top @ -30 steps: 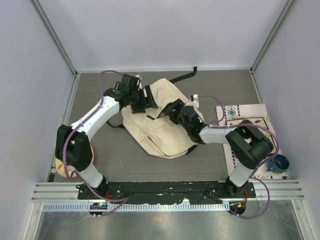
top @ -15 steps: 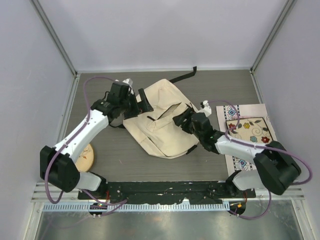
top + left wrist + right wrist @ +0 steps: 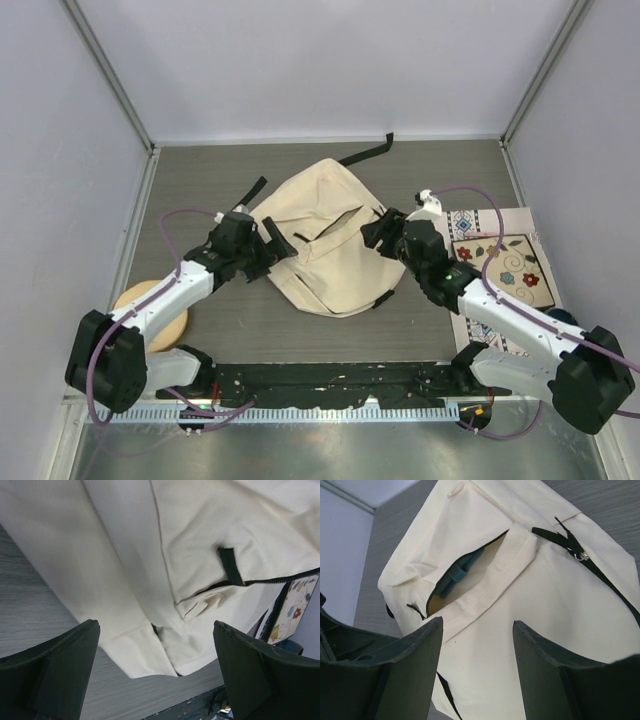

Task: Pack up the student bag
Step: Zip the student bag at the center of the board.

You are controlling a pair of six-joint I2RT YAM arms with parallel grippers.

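The student bag (image 3: 325,250), cream fabric with black straps, lies flat in the middle of the table. Its zipper slit gapes open, and a dark teal object (image 3: 457,572) shows inside. My left gripper (image 3: 281,244) hovers at the bag's left edge. In the left wrist view this left gripper (image 3: 156,626) is open, with only the bag (image 3: 130,555), table and part of the placemat beyond its fingers. My right gripper (image 3: 376,229) sits at the bag's right edge. Seen from its wrist camera, the right gripper (image 3: 477,624) is open above the bag (image 3: 545,605) and holds nothing.
A patterned placemat (image 3: 505,262) lies at the right, partly under my right arm. A round wooden disc (image 3: 150,318) rests near the left arm's base. A black strap (image 3: 365,154) trails from the bag toward the back wall.
Both arms pulled back off the bag, the left toward the near left and the right toward the right. The left jaws opened wide. The bag's top settled flat.
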